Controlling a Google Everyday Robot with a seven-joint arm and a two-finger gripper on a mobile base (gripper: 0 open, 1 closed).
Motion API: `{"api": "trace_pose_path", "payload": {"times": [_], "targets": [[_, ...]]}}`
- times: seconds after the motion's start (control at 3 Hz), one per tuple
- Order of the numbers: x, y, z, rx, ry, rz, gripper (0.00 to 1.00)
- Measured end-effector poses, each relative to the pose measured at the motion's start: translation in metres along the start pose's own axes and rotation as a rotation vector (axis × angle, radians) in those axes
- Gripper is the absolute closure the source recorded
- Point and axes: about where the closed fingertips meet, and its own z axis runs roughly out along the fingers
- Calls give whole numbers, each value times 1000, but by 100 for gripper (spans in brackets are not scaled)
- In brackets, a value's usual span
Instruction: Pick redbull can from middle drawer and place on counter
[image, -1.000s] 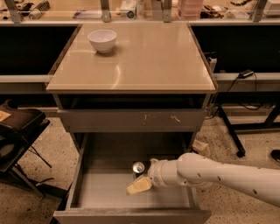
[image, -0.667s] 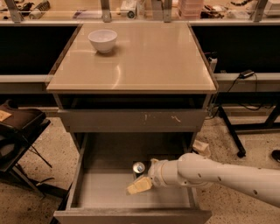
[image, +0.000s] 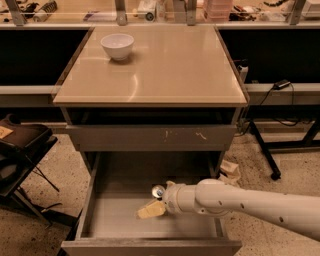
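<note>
The redbull can (image: 158, 190) stands in the open middle drawer (image: 120, 220); only its shiny silver lid shows, just behind the gripper. My gripper (image: 154, 201) reaches into the drawer from the right on a white arm (image: 240, 202) and sits low over the drawer floor, right at the can. I cannot tell whether it touches the can. The counter (image: 160, 70) is the glossy beige slab above the drawers.
A white bowl (image: 117, 46) stands on the counter's back left. A shut drawer front with white scratches (image: 150, 137) sits above the open drawer. A dark chair (image: 20, 160) is at the left, a cluttered workbench (image: 160, 10) behind, and a stand leg (image: 265, 155) at the right.
</note>
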Motion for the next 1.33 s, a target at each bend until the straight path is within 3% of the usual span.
{"api": "trace_pose_path", "payload": {"times": [0.33,0.67,1.0,1.33], "targets": [[-1,-19,26,50,-1,11,0],[-1,-19,26,50,-1,11,0],[1,-39,19,109,9,38,0],[15,-44,29,162,7,47,0]]}}
